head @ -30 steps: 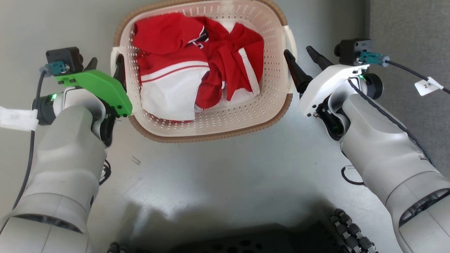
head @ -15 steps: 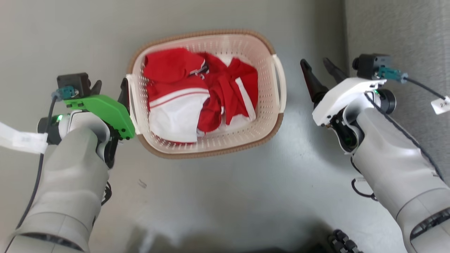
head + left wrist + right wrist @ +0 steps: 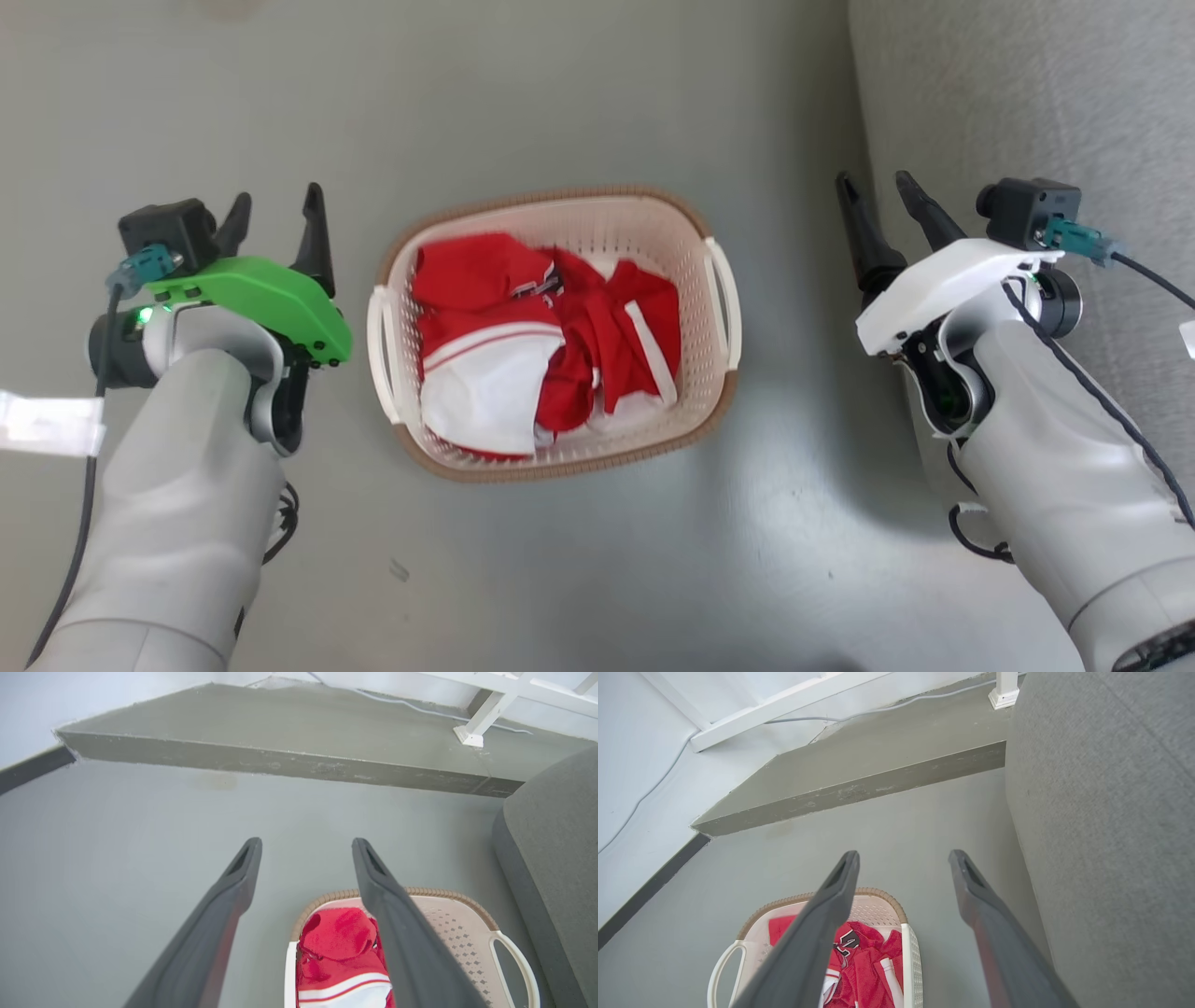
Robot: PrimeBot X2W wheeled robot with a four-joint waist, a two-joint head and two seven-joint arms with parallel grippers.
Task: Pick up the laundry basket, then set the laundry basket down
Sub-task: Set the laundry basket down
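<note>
Laundry basket (image 3: 616, 224) sits on the floor, centred between the two arms and touching neither. It is a cream-white perforated plastic tub, a rounded rectangle, with a brown woven-look rim (image 3: 551, 473) running all round. One white loop handle (image 3: 376, 327) is on the side facing the left arm, and the other (image 3: 731, 303) is on the side facing the right arm. The basket is upright. Inside is a crumpled heap of red and white clothes (image 3: 541, 355) with white stripe trim, lying below rim level.

Left gripper (image 3: 276, 198) is beside the basket's left handle with a clear gap of floor between. Its fingers are spread and hold nothing. Right gripper (image 3: 874, 182) is well apart from the right handle, fingers likewise spread and empty. In both wrist views the fingers point over the far end of the basket, not around any part of it.

The floor (image 3: 560, 93) is smooth grey-green with a dull sheen and a few small scuffs. A low raised step (image 3: 280, 760) in the same grey runs across behind the basket. A grey textured upholstered block (image 3: 1027, 93), sofa-like, stands on the robot's right, near the right gripper. The white wall (image 3: 640, 728) has a dark skirting strip (image 3: 32, 767). A white frame leg (image 3: 469, 735) stands on the step, and a thin cable (image 3: 878, 709) runs along it.
</note>
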